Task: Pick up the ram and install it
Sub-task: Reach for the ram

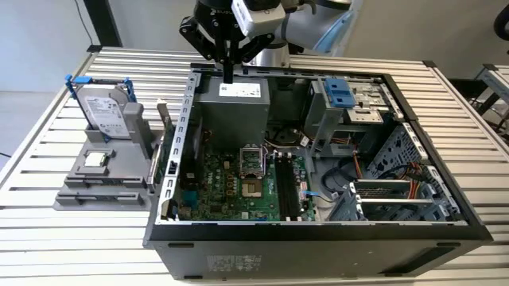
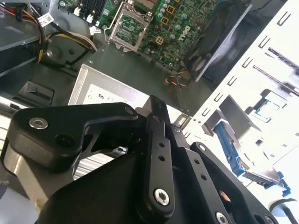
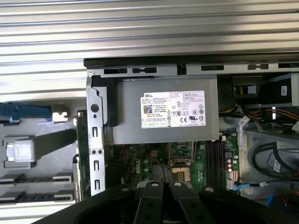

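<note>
Exterior view: the end effector (image 1: 228, 76) hung closed and empty above the power supply (image 1: 232, 98) inside the open computer case (image 1: 318, 229).
The ram (image 1: 162, 125) stood on edge in the grey holder (image 1: 99, 193) on the table (image 1: 47, 238), just outside the case wall. It looked light, stiff and thin, with fragile contacts, so pinching its flat faces near mid-length seemed safest.

A slatted metal table (image 1: 71, 250) carries an open computer case (image 1: 318, 250) beside a grey parts stand (image 1: 99, 199).
</note>
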